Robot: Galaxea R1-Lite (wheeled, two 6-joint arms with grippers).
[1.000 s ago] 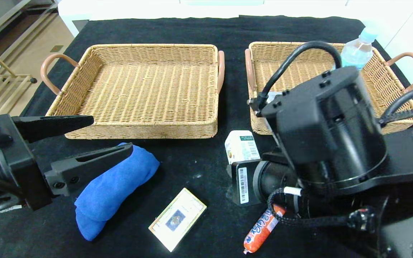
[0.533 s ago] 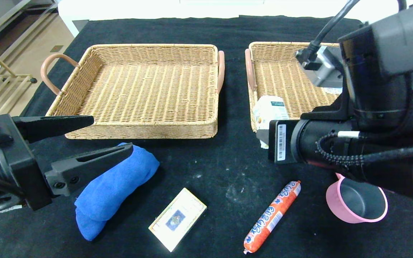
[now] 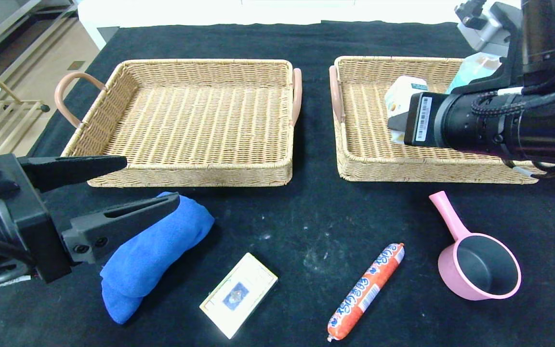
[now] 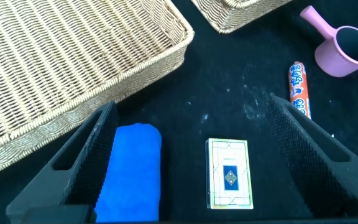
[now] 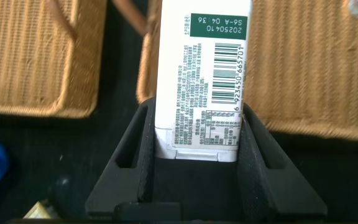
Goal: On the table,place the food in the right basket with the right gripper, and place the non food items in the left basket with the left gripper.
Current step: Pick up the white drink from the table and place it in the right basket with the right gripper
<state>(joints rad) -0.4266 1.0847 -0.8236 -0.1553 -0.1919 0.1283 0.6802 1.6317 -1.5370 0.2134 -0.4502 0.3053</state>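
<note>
My right gripper point(image 3: 397, 120) is shut on a white drink carton point(image 3: 399, 94) and holds it above the near-left part of the right basket point(image 3: 378, 169). The right wrist view shows the carton point(image 5: 201, 68) clamped between both fingers point(image 5: 257, 149) over the basket weave. My left gripper point(image 3: 152, 180) is open and empty at the front left, high above a blue cloth point(image 3: 157, 250). On the table lie a card box point(image 3: 239, 294), an orange sausage point(image 3: 366, 289) and a pink scoop point(image 3: 480, 270). The left basket point(image 3: 191, 174) is empty.
A water bottle point(image 3: 470, 67) stands in the right basket, mostly hidden by my right arm. The left wrist view shows the cloth point(image 4: 129, 168), card box point(image 4: 230, 174), sausage point(image 4: 298, 87) and scoop point(image 4: 344, 46) on black cloth.
My right gripper has lifted the carton from the table in front of the right basket and carried it over that basket. The sausage and scoop are now uncovered. The left arm has not moved.
</note>
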